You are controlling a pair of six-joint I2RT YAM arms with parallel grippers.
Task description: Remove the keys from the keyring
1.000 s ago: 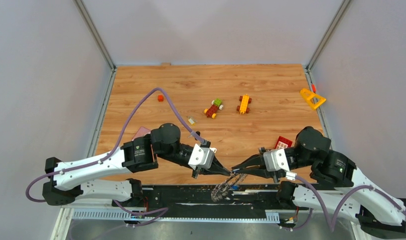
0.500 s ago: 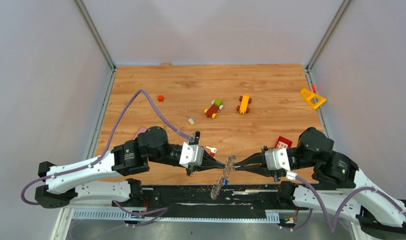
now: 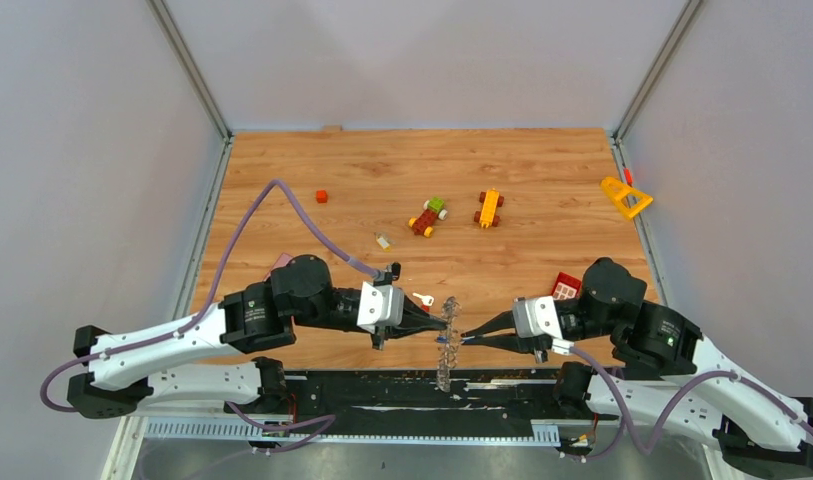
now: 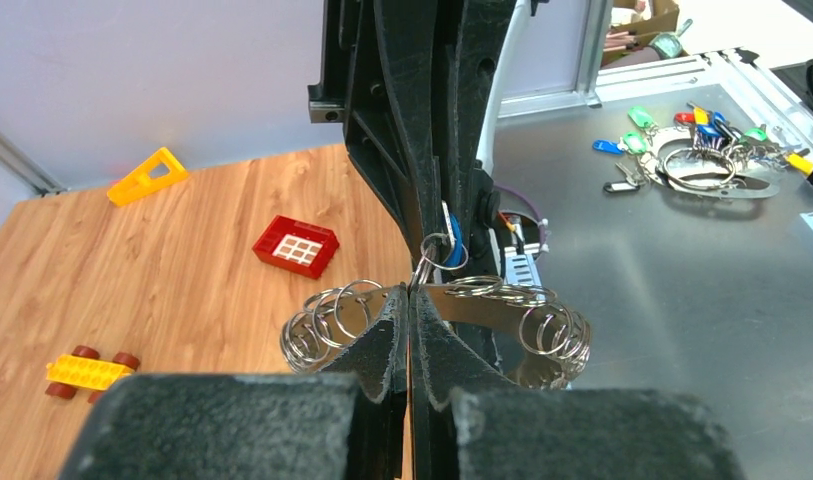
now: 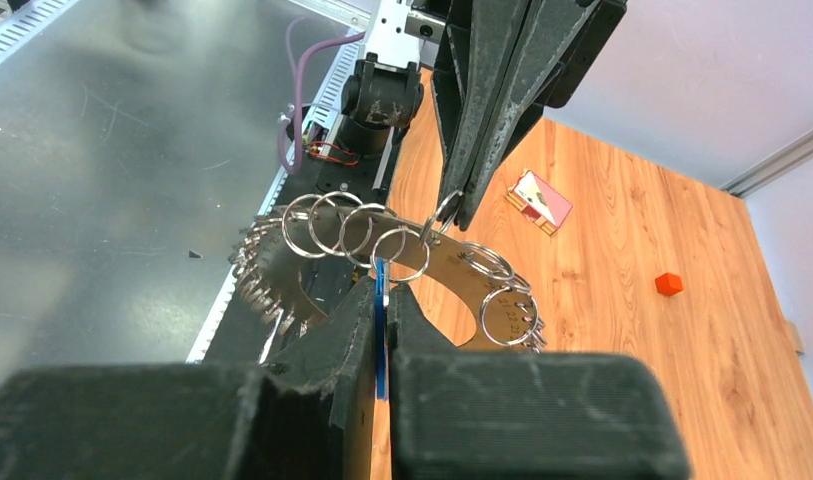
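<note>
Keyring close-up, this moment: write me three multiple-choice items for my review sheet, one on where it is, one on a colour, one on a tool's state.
1. Where is the keyring?
A. Set down, untouched
B. Held in the air between both tools
C. Hanging from one tool only

2. What colour is the head of the key clamped in the right tool?
A. Blue
B. Red
C. Black

3. What state is the left tool in?
A. Wide open
B. Shut on nothing
C. Shut on the keyring

Answers:
1. B: the top view shows the keyring standing on edge with a tool meeting it from each side.
2. A: both wrist views show a blue head between the right tool's fingers.
3. C: in the left wrist view its fingers meet with no gap, pinching the keyring's metal.
</note>
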